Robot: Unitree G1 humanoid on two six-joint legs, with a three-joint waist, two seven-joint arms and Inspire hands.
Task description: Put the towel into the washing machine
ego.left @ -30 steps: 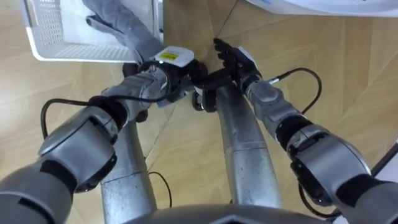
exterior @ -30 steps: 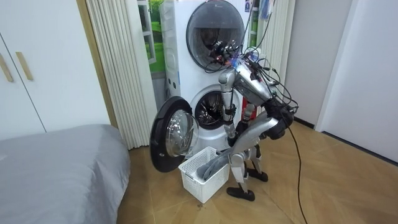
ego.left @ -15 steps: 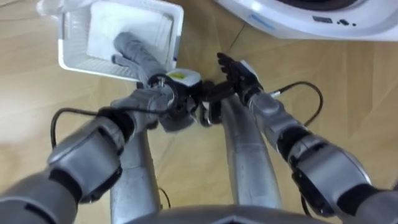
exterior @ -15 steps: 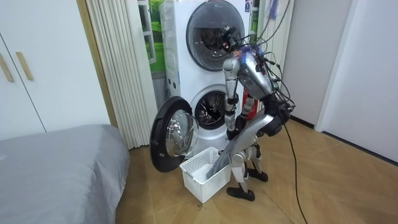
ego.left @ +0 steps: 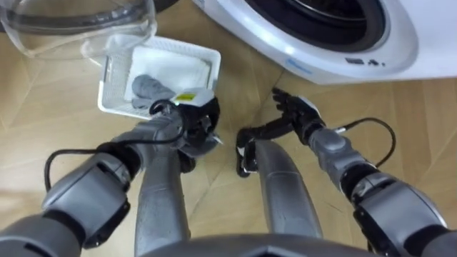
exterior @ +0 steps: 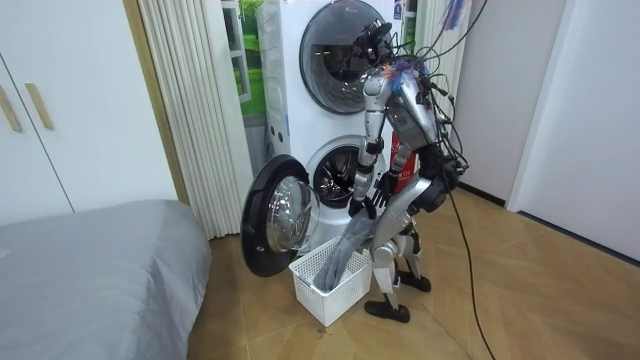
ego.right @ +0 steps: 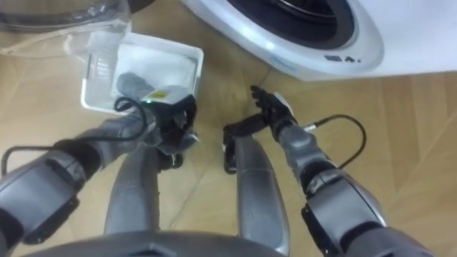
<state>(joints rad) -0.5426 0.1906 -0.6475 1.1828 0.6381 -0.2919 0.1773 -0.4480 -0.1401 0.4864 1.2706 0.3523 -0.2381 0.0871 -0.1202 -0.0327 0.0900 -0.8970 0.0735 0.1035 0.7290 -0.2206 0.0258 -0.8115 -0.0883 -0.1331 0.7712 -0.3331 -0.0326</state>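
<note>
- Grey towel (ego.left: pixel 146 87): lower part lies in the white plastic basket (ego.left: pixel 212 66); upper part runs up out of it to the left hand (ego.left: pixel 191 118); in the room view it hangs as one long strip from hand down to basket
- Left hand: fingers curled tight round the towel's upper end; held above the basket's near edge; about level with the lower drum opening in the room view
- Right hand (ego.left: pixel 294 113): fingers nearly straight, slightly spread, holding nothing; beside the left hand, apart from the towel; pointed toward the washing machine (ego.left: pixel 371 53)
- Washing machine: white front, dark round drum opening; door (ego.left: pixel 78 25) with clear glass bowl swung fully open to the robot's left, next to the basket's far side
- Basket sits on the wooden floor (ego.left: pixel 57 135), just beside the open door and below the drum opening; none of the towel is in the drum yet
- Room view: robot stands bent forward at the waist, before the lower machine; second machine (exterior: pixel 335 45) stacked on top, its door closed; pale curtain (exterior: pixel 185 110) and a grey-covered bed (exterior: pixel 90 260) on the room view's left
</note>
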